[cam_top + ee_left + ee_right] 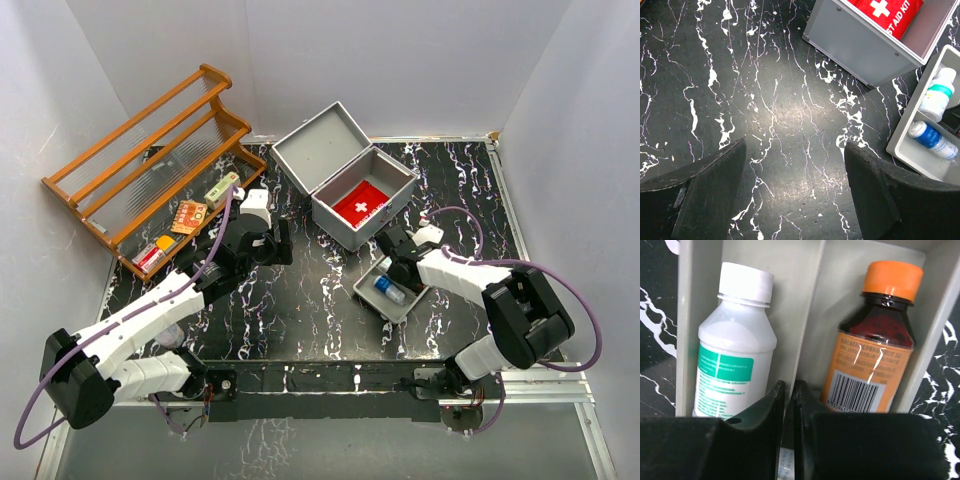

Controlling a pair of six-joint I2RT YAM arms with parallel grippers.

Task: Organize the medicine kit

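The medicine kit (pixel 340 222) stands open at the table's middle back, lid (pixel 318 143) tipped back, a red first-aid pouch (pixel 360 205) inside. In front of it lies a grey tray (pixel 375 303) with a blue-labelled bottle (pixel 388 289). My right gripper (pixel 788 390) is shut on the tray's divider (pixel 807 315), between a white bottle (pixel 735 345) and a brown orange-capped bottle (pixel 875 350). My left gripper (pixel 795 170) hangs open over bare table, left of the kit (pixel 855 45) and the tray (pixel 912 150), nothing between its fingers.
An orange-brown wooden rack (pixel 150 150) leans at the back left, with small packets (pixel 188 216) and boxes (pixel 152 253) along its lower shelf. White walls close in the table on three sides. The table's surface is black marble-patterned.
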